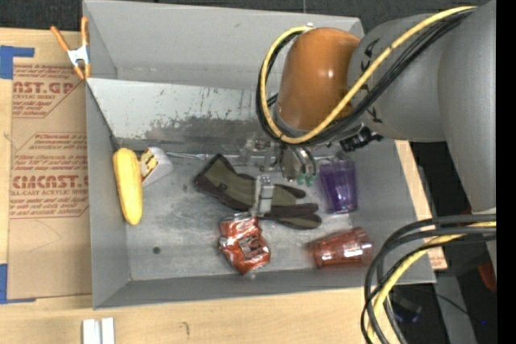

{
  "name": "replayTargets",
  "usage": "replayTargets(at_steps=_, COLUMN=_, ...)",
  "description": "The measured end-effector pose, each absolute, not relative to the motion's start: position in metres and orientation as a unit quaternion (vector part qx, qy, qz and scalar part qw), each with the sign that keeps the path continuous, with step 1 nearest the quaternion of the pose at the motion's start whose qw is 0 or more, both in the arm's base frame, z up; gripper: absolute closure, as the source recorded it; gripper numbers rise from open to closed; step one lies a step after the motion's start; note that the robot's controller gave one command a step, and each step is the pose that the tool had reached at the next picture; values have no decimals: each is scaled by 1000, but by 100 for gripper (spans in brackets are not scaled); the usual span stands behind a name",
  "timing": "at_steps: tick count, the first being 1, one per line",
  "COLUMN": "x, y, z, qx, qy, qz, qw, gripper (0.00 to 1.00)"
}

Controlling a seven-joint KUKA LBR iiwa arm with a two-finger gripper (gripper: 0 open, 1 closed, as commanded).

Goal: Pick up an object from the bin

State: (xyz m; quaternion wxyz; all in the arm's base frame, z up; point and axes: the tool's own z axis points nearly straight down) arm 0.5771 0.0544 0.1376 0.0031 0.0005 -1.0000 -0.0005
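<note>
1. Camera view, looking down into the bin: one grey metal bin (pixel 177 234), its floor scuffed, with six loose things spread over it.
2. Arm (pixel 451 76): grey, reaching in from the right. It has a rounded orange cover (pixel 314 80) at the wrist and yellow-and-black cables (pixel 379 60) looped round it.
3. Pincer (pixel 264 196): pointing down below the orange cover, low over the middle of the bin floor. I cannot tell from where I stand whether it is spread or pressed together. Nothing can be seen held in it.
4. Dark glove (pixel 222 180): a limp, olive-brown, glove-like cloth lying flat across the middle of the floor. One end lies to the left of the pincer and the other runs off to its right. The pincer stands directly over its middle part, and whether they touch is unclear.
5. Red packet (pixel 243 244): crumpled and shiny, near the front wall, just below the glove and the pincer.
6. Purple cup (pixel 339 185): see-through, to the right of the pincer, just beside the glove's right end.
7. Red-brown cup (pixel 340 247): lying on its side near the front right corner, below the purple cup.
8. Banana (pixel 127 188): yellow, lying lengthwise along the left wall, well apart from the pincer.
9. White scrap (pixel 155 163): small, just beside the banana's upper end. Its kind is too unclear to name.
</note>
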Motion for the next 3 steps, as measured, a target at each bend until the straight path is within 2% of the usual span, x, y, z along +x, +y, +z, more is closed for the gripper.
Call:
replayTargets(at_steps=1, x=579, y=54, z=142, qx=0, qy=-1000, qz=-1, qw=-1, gripper=0)
replayTargets(at_steps=2, x=583, y=52, z=106, qx=-41, qy=-999, qz=-1, qw=-3, gripper=0)
replayTargets(at_steps=3, x=578, y=56, z=71, qx=-73, qy=-997, qz=-1, qw=-2, gripper=100)
